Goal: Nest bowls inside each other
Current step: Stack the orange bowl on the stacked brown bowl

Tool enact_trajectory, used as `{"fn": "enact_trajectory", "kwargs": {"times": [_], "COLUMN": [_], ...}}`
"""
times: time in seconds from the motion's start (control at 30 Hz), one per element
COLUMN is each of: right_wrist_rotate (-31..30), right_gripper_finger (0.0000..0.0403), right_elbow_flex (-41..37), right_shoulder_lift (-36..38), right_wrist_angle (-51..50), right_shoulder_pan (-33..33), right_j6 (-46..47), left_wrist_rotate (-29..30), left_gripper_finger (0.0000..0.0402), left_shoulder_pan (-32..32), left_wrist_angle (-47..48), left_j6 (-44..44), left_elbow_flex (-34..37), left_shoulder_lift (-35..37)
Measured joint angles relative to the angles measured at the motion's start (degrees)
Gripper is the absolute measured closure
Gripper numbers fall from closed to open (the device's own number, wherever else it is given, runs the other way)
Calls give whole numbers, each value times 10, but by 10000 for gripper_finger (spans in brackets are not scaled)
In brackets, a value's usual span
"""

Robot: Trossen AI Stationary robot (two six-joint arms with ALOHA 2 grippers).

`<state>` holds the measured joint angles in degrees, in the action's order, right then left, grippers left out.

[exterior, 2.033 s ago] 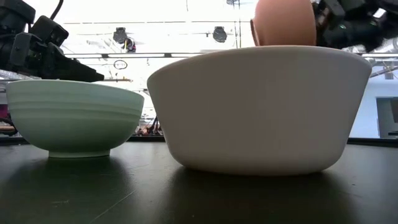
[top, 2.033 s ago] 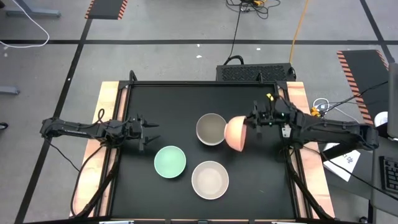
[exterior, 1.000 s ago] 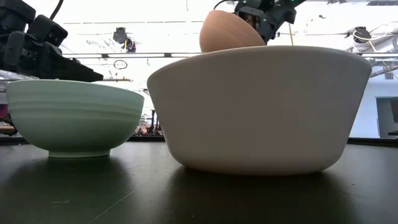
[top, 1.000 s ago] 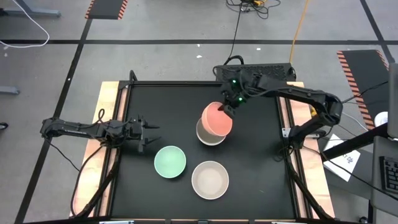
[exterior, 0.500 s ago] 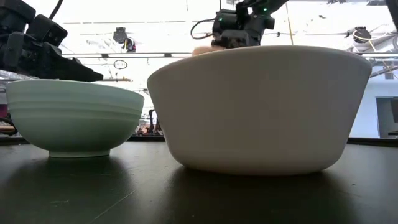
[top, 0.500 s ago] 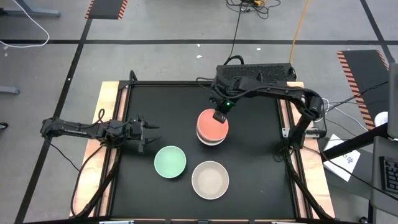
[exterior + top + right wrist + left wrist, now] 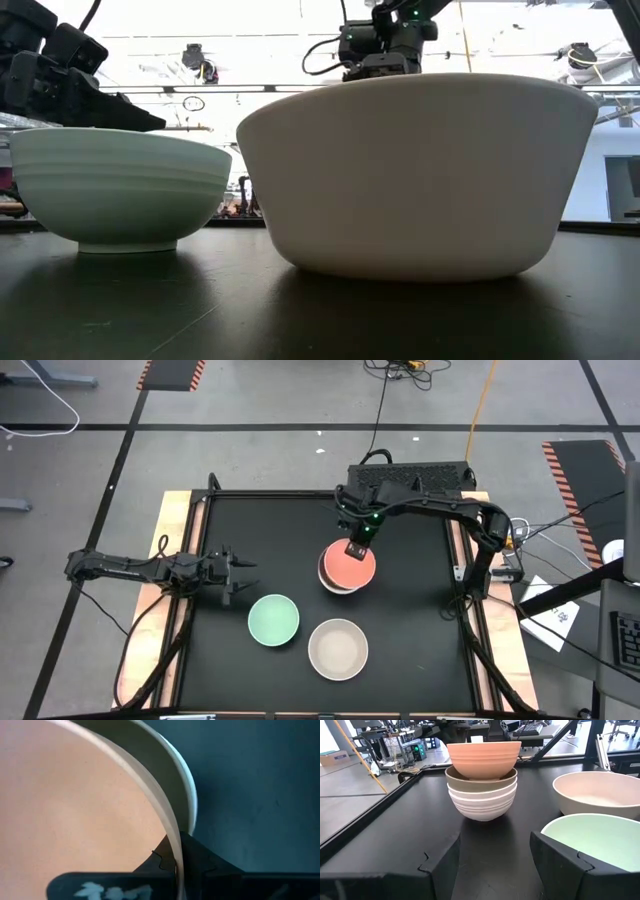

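Left wrist view shows salmon bowl (image 7: pixel 481 758) nested atop grey-brown bowl (image 7: pixel 481 780).

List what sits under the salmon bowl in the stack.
Under the salmon-orange bowl, gripped at its rim by the right gripper, sits a grey-brown bowl, then white bowl. Their insides are covered.

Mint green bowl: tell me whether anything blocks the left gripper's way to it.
Nothing visible does. The left gripper hovers open at the table's left side, and the mint green bowl sits just ahead of its fingertips with only bare black tabletop between. The cream bowl and the stack lie off that line.
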<state>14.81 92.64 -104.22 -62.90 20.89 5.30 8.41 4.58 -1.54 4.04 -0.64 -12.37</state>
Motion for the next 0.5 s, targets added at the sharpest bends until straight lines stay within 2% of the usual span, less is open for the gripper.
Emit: {"fn": "enact_trajectory", "kwargs": {"times": [0.23, 0.5], "right_wrist_rotate": [-3, -16], "right_gripper_finger": [403, 403], "right_elbow_flex": [0, 0], "right_shoulder_lift": [0, -9], "right_wrist_angle": [31, 14], "right_shoulder_pan": [-16, -18], "right_j6": [0, -7], "left_wrist_rotate": [0, 0], "left_gripper_finger": [160, 160], "left_shoulder_pan": [0, 0], "left_wrist_angle": [0, 0], "left_j6": [0, 0], "left_elbow_flex": [0, 0], "left_shoulder_lift": [0, 0]}}
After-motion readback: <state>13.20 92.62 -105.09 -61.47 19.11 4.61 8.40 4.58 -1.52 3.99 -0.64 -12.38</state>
